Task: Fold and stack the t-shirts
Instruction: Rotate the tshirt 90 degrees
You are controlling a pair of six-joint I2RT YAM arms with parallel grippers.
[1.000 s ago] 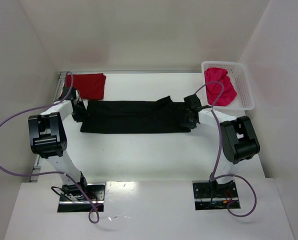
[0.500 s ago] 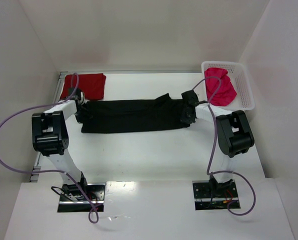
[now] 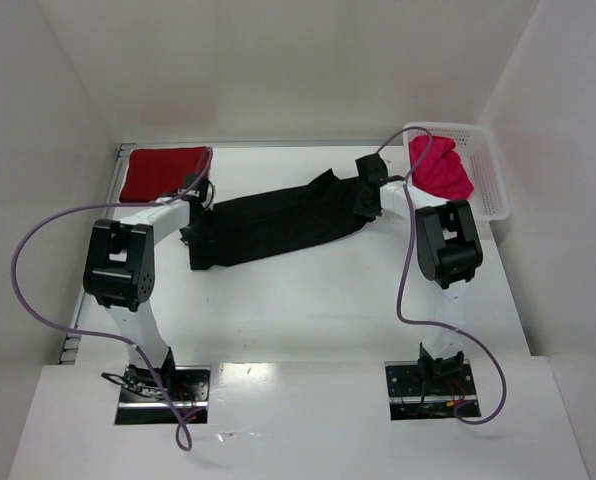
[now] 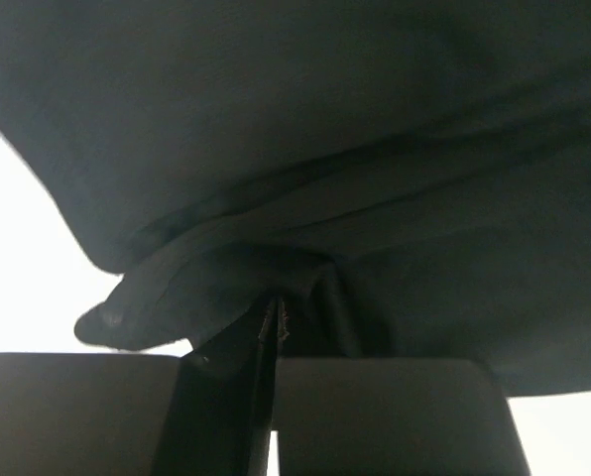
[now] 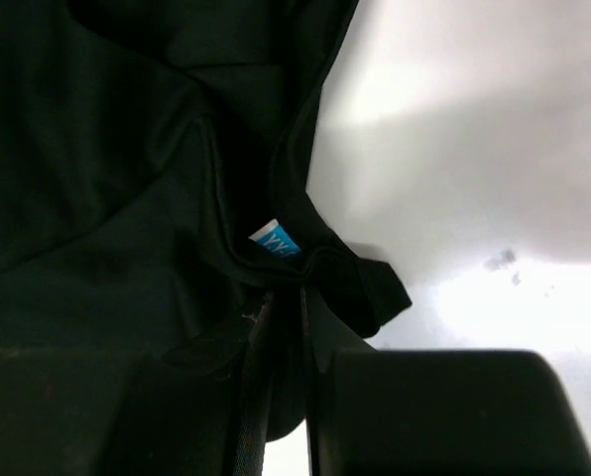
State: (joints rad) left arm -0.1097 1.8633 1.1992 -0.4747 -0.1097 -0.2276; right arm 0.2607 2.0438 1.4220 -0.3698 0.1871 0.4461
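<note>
Both closed within the last second: left pincer [image 3: 200,203] and right pincer [image 3: 364,196] each clench an end of the black t-shirt [image 3: 278,222]. It now lies slanted and farther back on the desk [image 3: 308,300]. Judged: fold starting. The dark red t-shirt [image 3: 158,172] sits far-left.
</note>
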